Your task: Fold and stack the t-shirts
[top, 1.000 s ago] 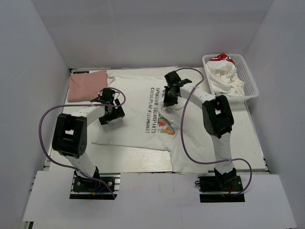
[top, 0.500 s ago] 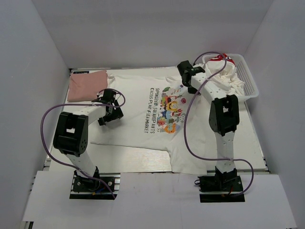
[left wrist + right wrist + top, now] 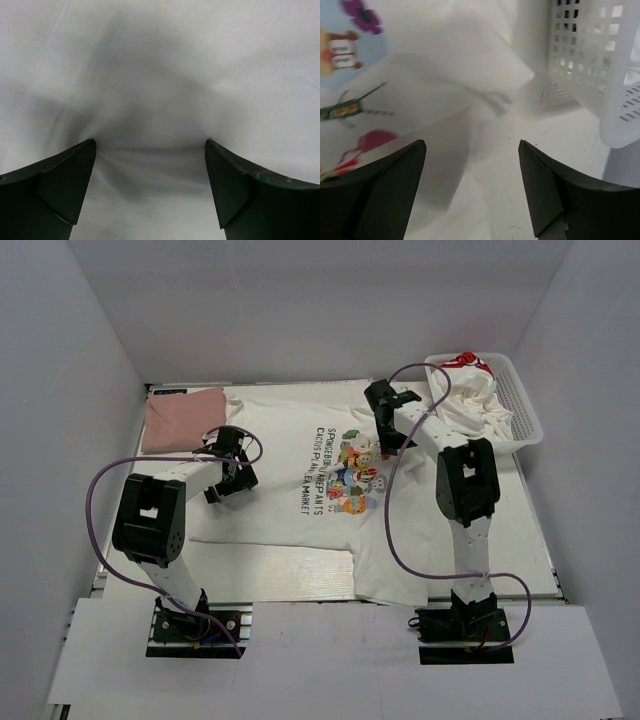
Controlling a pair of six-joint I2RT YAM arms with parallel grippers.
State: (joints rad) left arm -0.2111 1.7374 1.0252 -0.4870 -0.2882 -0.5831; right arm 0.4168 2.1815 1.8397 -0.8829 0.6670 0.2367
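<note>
Lying spread mid-frame, the cartoon t-shirt (image 3: pixel 300 515) has a rumpled flap at its upper right, beside the basket (image 3: pixel 590 65), where the right gripper (image 3: pixel 472 145) hangs wide apart, empty. The left gripper (image 3: pixel 150 145), also spread, rests on cloth left of centre; dragging there could bunch the shirt.

Spread t-shirt (image 3: pixel 280 510) lies in the middle — folded t-shirt (image 3: pixel 182 420) behind-left, basket (image 3: pixel 528 415) behind-right.
</note>
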